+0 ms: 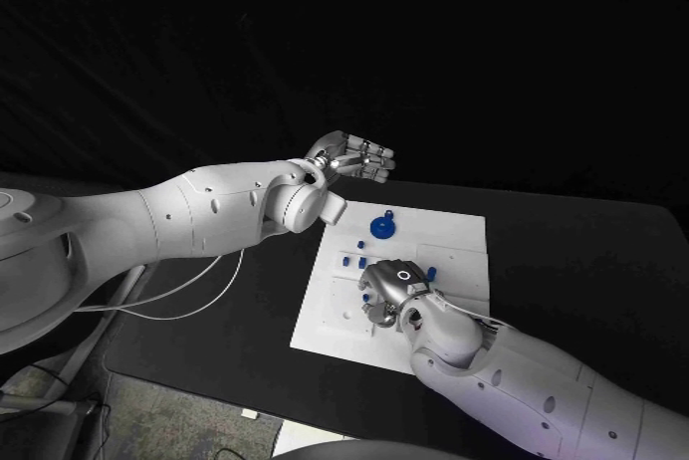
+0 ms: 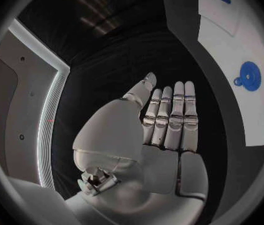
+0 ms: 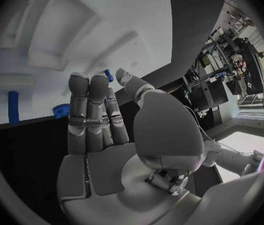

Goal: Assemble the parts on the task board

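1. Task board (image 1: 431,271): white plate in the middle of the frame, flat on the black bench (image 1: 603,261).
2. Small blue parts (image 1: 353,263) on the board, with a round blue part (image 1: 382,225) near its upper edge.
3. Left hand (image 1: 356,159): above the board's upper left corner, fingers straight and side by side, holding nothing.
4. Right hand (image 1: 393,291): low over the board's middle, fingers curled, nothing held.

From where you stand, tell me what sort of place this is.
Probably a robotics lab test bench: a black table carries a white task board with small blue parts, and equipment racks stand behind.
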### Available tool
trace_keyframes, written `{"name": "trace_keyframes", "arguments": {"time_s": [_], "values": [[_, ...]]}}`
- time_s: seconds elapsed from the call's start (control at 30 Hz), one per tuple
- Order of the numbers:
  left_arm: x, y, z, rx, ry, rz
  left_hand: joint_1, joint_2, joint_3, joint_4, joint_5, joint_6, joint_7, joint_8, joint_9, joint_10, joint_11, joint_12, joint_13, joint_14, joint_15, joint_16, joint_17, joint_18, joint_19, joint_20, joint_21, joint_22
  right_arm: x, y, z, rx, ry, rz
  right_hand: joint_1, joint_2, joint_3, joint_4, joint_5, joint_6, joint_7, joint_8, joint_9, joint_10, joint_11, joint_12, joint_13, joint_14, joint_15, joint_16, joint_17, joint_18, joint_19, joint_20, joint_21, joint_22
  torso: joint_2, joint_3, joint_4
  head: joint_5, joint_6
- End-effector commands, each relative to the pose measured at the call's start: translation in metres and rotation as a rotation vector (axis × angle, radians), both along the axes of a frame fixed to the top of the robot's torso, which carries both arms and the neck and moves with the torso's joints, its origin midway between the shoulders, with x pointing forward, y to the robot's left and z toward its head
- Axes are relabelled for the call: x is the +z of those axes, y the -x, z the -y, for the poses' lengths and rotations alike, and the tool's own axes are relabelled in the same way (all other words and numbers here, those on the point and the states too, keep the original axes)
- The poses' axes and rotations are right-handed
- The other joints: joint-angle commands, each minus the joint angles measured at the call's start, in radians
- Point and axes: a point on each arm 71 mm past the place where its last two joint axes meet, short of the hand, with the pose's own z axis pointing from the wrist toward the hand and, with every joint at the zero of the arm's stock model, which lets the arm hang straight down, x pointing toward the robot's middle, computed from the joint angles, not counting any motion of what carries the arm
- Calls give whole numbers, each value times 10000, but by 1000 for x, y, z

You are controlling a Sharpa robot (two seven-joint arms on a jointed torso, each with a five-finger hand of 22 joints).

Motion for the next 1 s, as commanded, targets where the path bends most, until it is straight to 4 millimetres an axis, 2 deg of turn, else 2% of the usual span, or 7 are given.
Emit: {"name": "trace_keyframes", "arguments": {"time_s": [0.03, 0.33, 0.53, 0.7, 0.77, 0.87, 1.0], "values": [[1, 0, 1, -150, 56, 30, 56, 34, -42, 3, -28, 21, 41, -14, 1, -59, 24, -18, -7, -55, -5, -39, -5, -4, -35, 27, 17, 1, 9, 0, 4, -49, -544, 157, 62, 8, 159, 42, -85, -35, 37, -18, -9, 46, -38, -28, 5, -19, 18, 59, -19, 191, 358, 23, -27, 47, -1, 6, -23, -33, 43], [1, 1, -2, -104, 47, 42, 56, 34, -42, 3, -28, 21, 41, -14, 1, -59, 24, -18, -7, -55, -5, -39, -5, -4, -35, 27, 17, 1, 52, -16, 36, -508, -1338, 155, -121, -70, 1217, 90, -190, 80, 80, -14, -2, 1049, -261, -29, 10, -10, -97, 104, -19, 56, 373, -99, 108, 278, -10, 0, -42, -230, 222], [1, 1, -6, -39, 30, 52, 56, 34, -42, 3, -28, 21, 41, -14, 1, -59, 24, -18, -7, -55, -5, -39, -5, -4, -35, 27, 17, 1, 77, -35, 72, -991, -1244, 305, -168, -103, 1144, 74, -100, 53, 45, -14, -2, 1004, -258, -25, 12, 0, -78, 121, -8, 8, 364, -100, 146, 379, -38, 12, -119, -263, 311], [1, 2, -7, -28, 29, 66, 47, 32, -44, 3, -22, 23, 40, -14, 1, -54, 23, -17, -7, -50, -6, -38, -5, -5, -33, 26, 20, 5, 83, -52, 97, -1411, -890, 435, -137, -140, 591, 79, -102, -92, -55, -16, -7, 667, -183, -19, 15, 6, -22, 125, -16, 5, 369, -54, 92, 406, -62, 31, -169, -269, 338], [1, 2, -7, -30, 32, 75, 37, 29, -47, 3, -14, 25, 39, -14, 1, -48, 22, -17, -7, -45, -8, -38, -4, -5, -32, 25, 23, 10, 81, -57, 104, -1536, -648, 358, -62, -70, 110, 123, -81, -168, -96, -15, -8, 503, -149, -13, 18, -1, -12, 127, -22, 21, 379, -38, 24, 390, -49, 25, -137, -318, 352], [1, 2, -8, -16, 30, 89, 37, 29, -47, 3, -14, 25, 39, -14, 1, -48, 22, -17, -7, -45, -8, -38, -4, -5, -32, 25, 23, 10, 75, -64, 110, -1680, -155, 75, 148, 70, -901, 192, -107, -545, -225, -5, -17, -76, -7, 10, 24, -44, 76, 117, -45, 70, 364, 31, -295, 298, -44, 35, -135, -333, 365], [1, 2, -8, -21, 34, 101, 17, 25, -54, 11, -9, 26, 37, -14, 1, -45, 21, -17, -7, -43, -8, -37, -4, -8, -32, 28, 19, 7, 65, -67, 111, -1677, 312, -257, 364, 119, -1433, 374, -124, -629, -235, -19, -24, -263, 38, -15, 10, -70, 104, 139, -73, 118, 393, 80, -420, 259, -29, 19, -101, -365, 378]]}}
